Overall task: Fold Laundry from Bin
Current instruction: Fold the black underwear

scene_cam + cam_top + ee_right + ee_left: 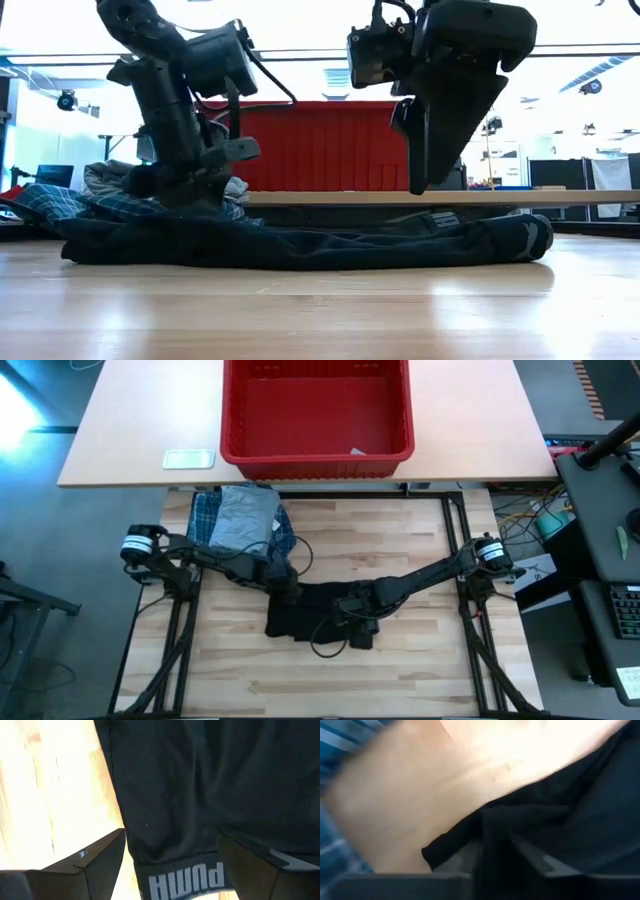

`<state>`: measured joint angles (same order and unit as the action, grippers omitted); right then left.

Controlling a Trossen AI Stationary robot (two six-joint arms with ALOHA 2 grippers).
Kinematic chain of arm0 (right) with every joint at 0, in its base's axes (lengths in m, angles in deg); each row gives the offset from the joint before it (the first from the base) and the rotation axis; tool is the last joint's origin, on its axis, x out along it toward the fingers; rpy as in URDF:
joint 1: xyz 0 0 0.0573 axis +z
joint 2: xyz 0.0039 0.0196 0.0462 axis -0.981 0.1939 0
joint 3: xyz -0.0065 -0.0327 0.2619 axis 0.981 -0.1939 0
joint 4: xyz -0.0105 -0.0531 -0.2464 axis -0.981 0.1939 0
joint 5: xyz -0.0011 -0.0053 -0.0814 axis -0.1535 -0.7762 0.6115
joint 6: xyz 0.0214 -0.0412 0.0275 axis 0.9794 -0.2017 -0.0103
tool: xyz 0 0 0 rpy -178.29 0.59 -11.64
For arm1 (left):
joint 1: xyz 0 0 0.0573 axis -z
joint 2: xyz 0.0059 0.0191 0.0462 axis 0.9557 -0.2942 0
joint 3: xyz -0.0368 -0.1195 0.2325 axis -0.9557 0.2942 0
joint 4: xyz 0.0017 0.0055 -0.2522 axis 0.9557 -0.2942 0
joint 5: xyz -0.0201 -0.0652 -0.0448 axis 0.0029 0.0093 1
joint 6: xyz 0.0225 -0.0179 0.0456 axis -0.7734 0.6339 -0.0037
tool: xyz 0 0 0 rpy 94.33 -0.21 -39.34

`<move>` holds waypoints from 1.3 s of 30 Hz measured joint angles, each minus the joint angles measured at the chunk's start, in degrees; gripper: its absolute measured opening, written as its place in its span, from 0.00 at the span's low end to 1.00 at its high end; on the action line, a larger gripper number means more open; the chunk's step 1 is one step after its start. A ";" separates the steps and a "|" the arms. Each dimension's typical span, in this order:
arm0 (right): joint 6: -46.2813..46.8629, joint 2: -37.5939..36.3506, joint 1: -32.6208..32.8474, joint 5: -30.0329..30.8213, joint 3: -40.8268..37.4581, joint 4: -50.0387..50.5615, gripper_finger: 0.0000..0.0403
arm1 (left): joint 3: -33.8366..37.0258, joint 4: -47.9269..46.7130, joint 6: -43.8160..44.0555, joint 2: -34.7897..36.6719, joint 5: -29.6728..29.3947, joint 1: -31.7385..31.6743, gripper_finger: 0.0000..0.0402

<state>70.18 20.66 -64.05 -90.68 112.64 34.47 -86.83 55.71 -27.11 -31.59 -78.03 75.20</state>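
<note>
Laundry is what I am working: the small black garment (320,618) lies spread flat on the wooden table (400,680), middle of the near half, so that I can fold it there. Its long axis runs left to right across the table, and in the right wrist view its lettered waistband (187,880) sits between my fingers. My left gripper (287,588) is down at the garment's far left corner, its fingers narrowing around a black edge of cloth, though I cannot tell whether they have a firm hold. My right gripper (418,150) hangs just above the cloth's right part with its jaws wide apart and holding nothing, ready, I judge, to pin or pinch. Beyond the left corner, the plaid shirt (205,520) and grey T-shirt (245,515) sit piled out of the way. Farther off, the red bin (318,452) stands on the far table.
</note>
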 joint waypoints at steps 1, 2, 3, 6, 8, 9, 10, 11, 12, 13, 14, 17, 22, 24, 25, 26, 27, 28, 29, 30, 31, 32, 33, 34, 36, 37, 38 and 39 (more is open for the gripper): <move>0.13 -0.01 0.00 0.01 0.00 0.46 0.75 | -0.04 -0.49 0.63 0.65 -1.26 0.31 0.13; 0.31 -0.02 0.00 -0.01 0.00 0.85 0.75 | -0.04 -1.05 1.74 1.67 -2.59 0.75 0.07; 0.36 -0.02 0.00 0.00 0.00 1.15 0.75 | -0.06 -1.46 3.03 2.86 -3.87 1.32 0.03; 0.36 -0.02 0.00 0.00 0.00 2.50 0.75 | 0.00 -5.09 6.50 6.01 -5.51 2.95 0.02; 0.14 -0.02 0.00 -0.01 0.00 2.62 0.75 | 0.05 -7.00 8.14 7.85 -6.07 3.86 0.01; -0.13 -0.02 -0.01 0.02 -0.02 2.75 0.75 | 0.05 -7.75 8.92 8.69 -6.76 4.36 0.00; -0.39 -0.02 -0.02 0.02 -0.02 2.75 0.75 | 0.05 -8.73 9.74 9.58 -7.30 4.78 0.00; -0.61 -0.02 -0.02 0.02 -0.03 2.72 0.75 | 0.05 -9.79 10.92 10.42 -7.94 5.06 0.00; -0.69 -0.02 -0.03 0.02 -0.05 2.73 0.75 | 0.05 -11.00 12.49 11.14 -8.79 5.43 0.00; -0.70 -0.02 -0.11 0.01 -0.09 2.76 0.75 | 0.05 -12.48 14.05 11.92 -9.80 5.66 0.00; -0.70 -0.02 -0.13 0.00 -0.09 2.73 0.75 | 0.05 -14.33 15.91 12.59 -10.79 5.89 0.00; -0.67 -0.04 -0.13 0.16 -0.13 2.53 0.76 | 0.15 -21.20 22.24 13.58 -12.66 5.95 0.00; -0.70 -0.04 -0.15 2.20 -0.24 1.43 0.78 | -0.78 -23.83 23.63 14.13 -11.03 6.39 0.00; -0.74 -0.09 -0.15 2.54 -0.24 1.55 0.78 | -3.64 -24.64 21.96 14.68 -10.98 7.23 0.00; -0.98 -0.11 -0.15 2.51 -0.24 1.53 0.78 | -5.02 -26.59 21.31 14.75 -10.98 7.76 0.00; -1.11 -0.13 -0.15 2.52 -0.24 1.47 0.78 | -5.69 -29.77 21.35 14.71 -11.06 8.22 0.00; -1.22 -0.13 -0.15 2.51 -0.24 1.52 0.78 | -5.76 -33.28 22.39 14.46 -11.15 8.67 0.00; -1.46 -0.13 -0.15 2.51 -0.24 1.47 0.78 | -5.29 -36.57 24.05 14.10 -11.19 9.02 0.00; -1.66 -0.13 -0.17 2.53 -0.24 1.42 0.78 | -4.40 -38.35 25.48 13.82 -11.01 9.17 0.00; -1.94 -0.13 -0.19 2.53 -0.24 1.41 0.78 | -3.26 -38.85 26.59 13.73 -10.16 9.25 0.00; -2.27 -0.13 -0.28 2.53 -0.24 1.34 0.78 | -1.95 -38.53 27.20 13.75 -9.15 9.31 0.00; -2.41 -0.13 -0.40 2.53 -0.24 1.24 0.78 | -0.76 -38.41 27.79 13.75 -8.59 9.33 0.00; -2.55 -0.13 -0.55 2.54 -0.24 1.20 0.78 | 0.33 -38.11 28.64 13.75 -8.25 9.40 0.00; -2.76 -0.13 -0.75 2.83 -0.24 1.20 0.78 | 1.15 -37.80 29.22 13.75 -8.20 9.40 0.00; -3.19 -0.13 -1.15 3.00 -0.24 0.89 0.78 | 2.24 -36.74 29.49 13.77 -7.14 9.16 0.00; -3.51 -0.13 -1.41 3.00 -0.24 0.47 0.78 | 2.57 -36.70 29.39 13.77 -6.77 9.13 0.00; -3.95 -0.13 -1.68 3.00 -0.24 -0.17 0.78 | 2.77 -36.86 29.01 13.77 -6.67 9.12 0.01; -4.30 -0.13 -1.97 2.99 -0.24 -0.95 0.78 | 2.86 -37.08 28.44 13.79 -6.45 9.19 0.02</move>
<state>65.88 20.53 -66.02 -87.69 112.40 33.51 -83.98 18.63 1.33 -17.80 -84.48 84.38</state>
